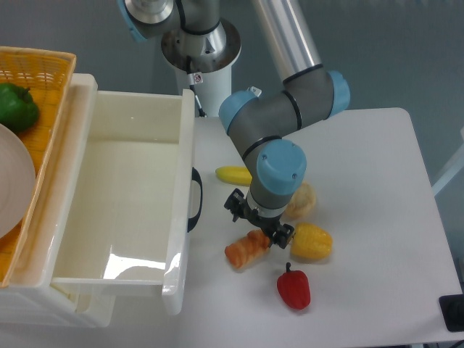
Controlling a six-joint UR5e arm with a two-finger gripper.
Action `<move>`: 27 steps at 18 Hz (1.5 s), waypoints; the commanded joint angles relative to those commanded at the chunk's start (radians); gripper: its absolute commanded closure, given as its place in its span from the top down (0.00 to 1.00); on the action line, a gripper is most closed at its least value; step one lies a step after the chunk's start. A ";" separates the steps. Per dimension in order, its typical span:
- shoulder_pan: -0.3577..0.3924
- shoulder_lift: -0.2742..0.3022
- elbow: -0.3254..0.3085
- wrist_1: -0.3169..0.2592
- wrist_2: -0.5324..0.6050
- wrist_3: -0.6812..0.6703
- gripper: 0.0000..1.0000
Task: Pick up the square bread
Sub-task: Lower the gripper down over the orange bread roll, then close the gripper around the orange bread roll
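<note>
The square bread (243, 251) is a small glossy orange-tan ridged loaf lying on the white table to the right of the open drawer. My gripper (258, 220) points down right over the loaf's right end. Its two black fingers stand apart on either side of that end, so the gripper looks open. The bread still rests on the table, and its far right end is partly hidden under the gripper.
A yellow pepper (312, 242) lies just right of the gripper, with a pale round bun (301, 201) behind it. A red pepper (293, 288) is in front and a yellow banana-like toy (232, 174) behind. The open white drawer (116, 196) and a basket (43, 69) holding a green pepper (16, 106) stand left.
</note>
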 joint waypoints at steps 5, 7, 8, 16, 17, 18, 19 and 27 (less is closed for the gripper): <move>-0.002 -0.025 0.003 0.006 0.000 0.005 1.00; -0.008 -0.034 0.005 0.018 0.002 0.003 1.00; -0.011 -0.035 0.003 0.020 0.000 0.000 1.00; -0.017 -0.055 0.000 0.022 -0.002 -0.003 1.00; -0.017 -0.055 0.000 0.022 -0.002 -0.003 1.00; -0.017 -0.055 0.000 0.022 -0.002 -0.011 1.00; -0.017 -0.054 0.002 0.022 -0.002 -0.021 1.00; -0.017 -0.054 0.012 0.022 -0.003 -0.058 0.08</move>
